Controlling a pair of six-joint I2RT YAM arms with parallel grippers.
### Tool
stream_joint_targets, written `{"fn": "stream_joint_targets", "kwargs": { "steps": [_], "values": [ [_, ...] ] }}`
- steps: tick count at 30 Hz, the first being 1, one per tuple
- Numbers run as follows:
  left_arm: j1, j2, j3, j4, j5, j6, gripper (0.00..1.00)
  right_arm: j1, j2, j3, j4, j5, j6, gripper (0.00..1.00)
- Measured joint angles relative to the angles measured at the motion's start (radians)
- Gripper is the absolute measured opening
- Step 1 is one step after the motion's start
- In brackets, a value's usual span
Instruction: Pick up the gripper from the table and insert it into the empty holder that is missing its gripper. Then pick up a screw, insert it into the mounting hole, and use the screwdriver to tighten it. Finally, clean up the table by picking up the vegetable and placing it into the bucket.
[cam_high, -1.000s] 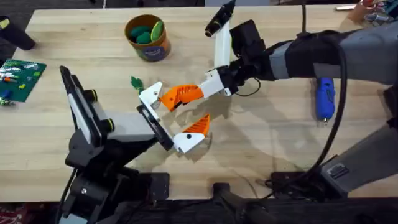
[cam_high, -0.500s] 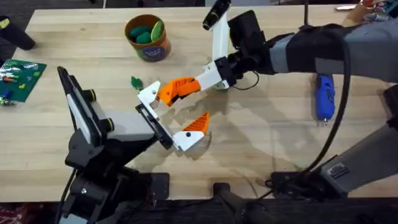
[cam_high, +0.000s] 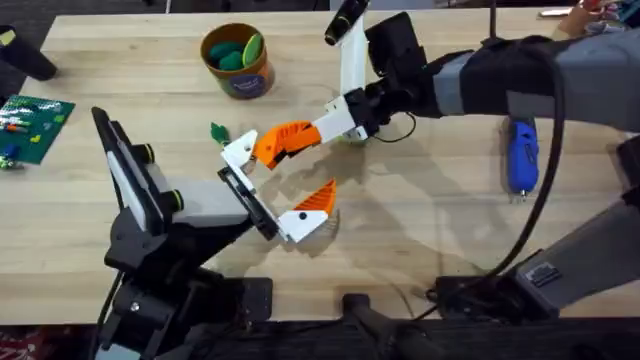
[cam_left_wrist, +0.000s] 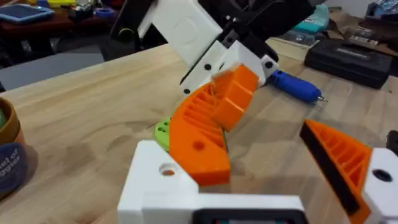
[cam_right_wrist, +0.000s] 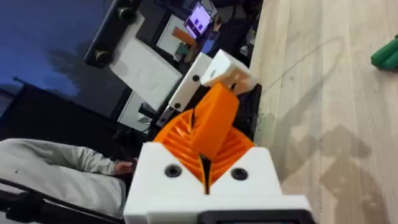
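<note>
Green circuit board (cam_high: 33, 125): far left edge of the table (cam_high: 430, 215); markings too small to read.

Left gripper (cam_high: 268, 190): centre-left, spread wide. One prong carries an orange ribbed pad (cam_high: 318, 199); the other is the bare white holder (cam_high: 240, 152), with its mounting hole (cam_left_wrist: 166, 169) clear and open in the left wrist view. Nothing lies clasped between the two prongs.

Bucket (cam_high: 238, 60): back of the table, left of centre, yellow-orange with a dark blue band. Green vegetable pieces (cam_high: 237, 52) lie inside. The band carries pale lettering, seen at the edge of the left wrist view, not legible.

Loose green vegetable (cam_high: 219, 132): on the table just beside the holder, on its bucket side.

Gripper (cam_high: 284, 141): orange ribbed wedge, off the table, its free end touching the holder's top face beside the hole, tilted.

Right gripper (cam_high: 306, 138): centre, reaching in from the right; orange ribbed fingers (cam_right_wrist: 168, 171) closed firmly on the orange wedge's near end.

Screwdriver (cam_high: 521, 157): blue, lying flat at the right of the table, close beside the right arm's forearm. No label readable.
</note>
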Motion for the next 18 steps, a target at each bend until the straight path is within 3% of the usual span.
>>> {"fn": "stream_joint_targets", "kwargs": {
  "steps": [12,18],
  "values": [
    [0.006,0.000,0.000,-0.001,-0.036,-0.009,0.986,0.025,0.036,0.011,0.027,0.007,-0.027,0.022],
    [0.011,0.000,0.000,-0.002,-0.057,-0.012,0.986,0.033,0.036,0.014,0.055,0.037,0.047,0.022]
  ]
}}
